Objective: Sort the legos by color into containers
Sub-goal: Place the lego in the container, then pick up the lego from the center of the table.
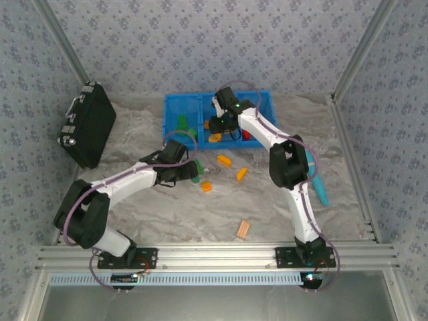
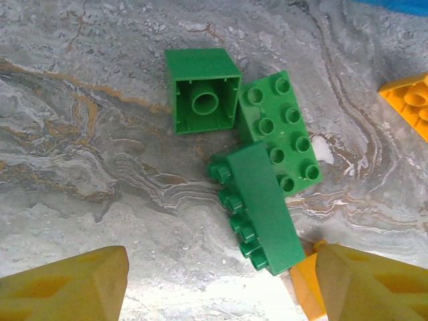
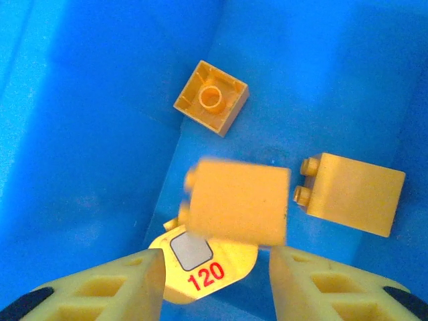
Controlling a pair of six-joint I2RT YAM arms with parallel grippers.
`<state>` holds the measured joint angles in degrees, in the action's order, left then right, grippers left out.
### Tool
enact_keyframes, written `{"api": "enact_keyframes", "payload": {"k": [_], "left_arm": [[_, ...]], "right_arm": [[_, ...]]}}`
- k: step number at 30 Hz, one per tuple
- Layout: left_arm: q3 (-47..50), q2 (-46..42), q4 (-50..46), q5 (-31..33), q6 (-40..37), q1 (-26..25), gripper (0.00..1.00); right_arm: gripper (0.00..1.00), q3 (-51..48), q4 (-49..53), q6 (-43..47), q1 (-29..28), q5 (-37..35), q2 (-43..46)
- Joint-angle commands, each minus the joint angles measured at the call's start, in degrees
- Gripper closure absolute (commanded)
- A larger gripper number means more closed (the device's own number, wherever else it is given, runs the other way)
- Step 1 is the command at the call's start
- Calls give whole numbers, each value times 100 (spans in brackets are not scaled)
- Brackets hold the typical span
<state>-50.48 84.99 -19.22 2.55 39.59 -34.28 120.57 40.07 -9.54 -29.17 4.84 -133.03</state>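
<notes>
My left gripper hangs low over the marbled grey table. Its yellow fingers are spread wide with nothing between them.

Just ahead lie three green plastic bricks, touching one another on the table, near and in front of the bright blue plastic bin:
- a square brick showing its hollow underside
- a long brick lying studs up
- a second long brick tipped onto its side

They look like hollow hard plastic, so I judge them light and rigid, with slick walls that could squirt out of a skewed pinch. I would take the tipped long brick across its narrow width, with the pads on the flat walls rather than the studs, minding the neighbour it rests against.

My right gripper sits inside the bin's middle compartment with its jaws apart. A blurred orange-yellow brick just beyond the tips looks loose, above other orange-yellow bricks on the floor. A few loose orange-yellow bricks lie on the table.
</notes>
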Motion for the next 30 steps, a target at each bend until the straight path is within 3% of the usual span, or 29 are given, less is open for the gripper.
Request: {"api": "enact_keyframes", "payload": {"k": [1,13,21,30], "left_arm": [[-100,61,67,-50,144,-51,26],[-6,371,404,-37,291,-131,26],[37,772,687,-348,336,-138,29],[179,905,841,-351,304,-149,38]], "right_arm": [[53,28,-44,48,12,192,47],[52,-826,-400,-104,3,526,976],[54,-1534,-758,-140,-191,277,1796],[54,-1938,-642,-92,-116,-6,1957]]}}
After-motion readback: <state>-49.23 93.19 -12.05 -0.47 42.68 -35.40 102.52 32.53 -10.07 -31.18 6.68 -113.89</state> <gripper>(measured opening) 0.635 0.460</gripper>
